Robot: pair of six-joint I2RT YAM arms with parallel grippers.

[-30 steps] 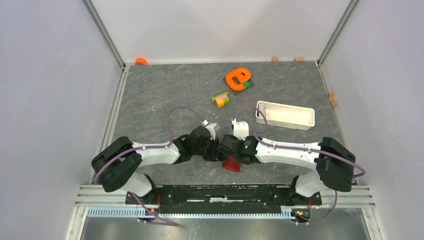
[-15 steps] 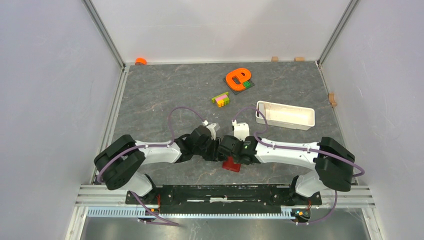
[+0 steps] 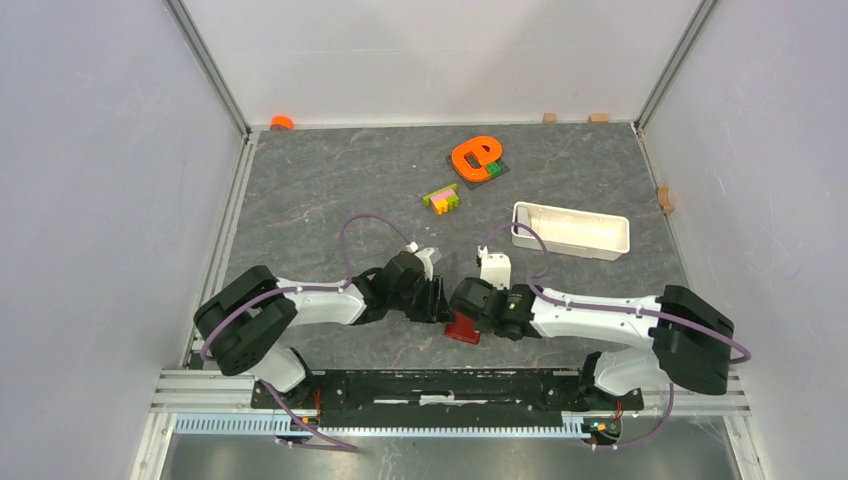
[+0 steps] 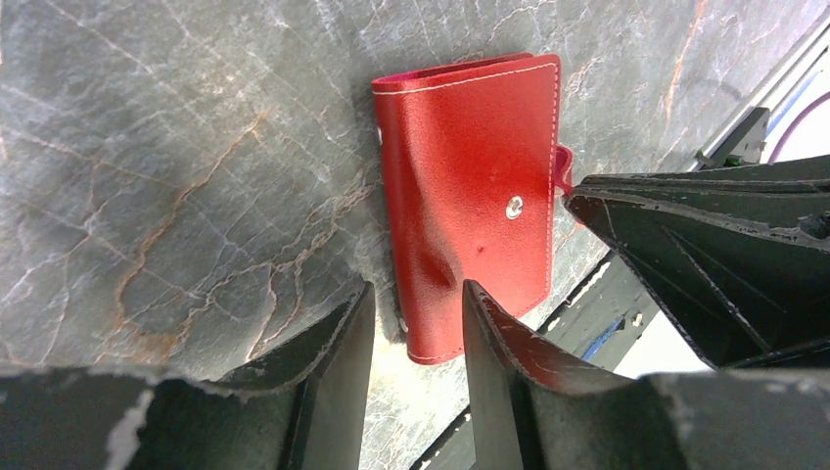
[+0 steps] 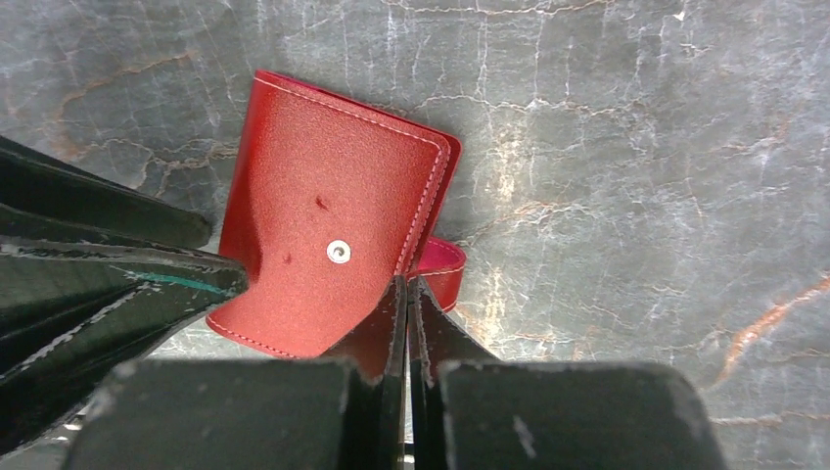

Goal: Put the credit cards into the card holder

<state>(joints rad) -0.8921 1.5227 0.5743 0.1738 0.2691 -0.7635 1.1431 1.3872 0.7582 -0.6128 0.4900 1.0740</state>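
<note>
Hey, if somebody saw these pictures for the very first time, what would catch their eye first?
The closed dark-red card holder at the near middle of the grey table, with both hands crowding it: the left hand open astride a corner, the right hand shut at its tab edge. Farther back sits a bright orange toy, with a white tray nearer on the right.

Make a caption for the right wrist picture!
Right gripper, fingers shut, at the edge of the closed red card holder on a grey table.

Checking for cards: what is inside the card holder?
The card holder lies folded on the table; only its red cover and snap stud show. Its inside and contents are hidden by the cover.
</note>
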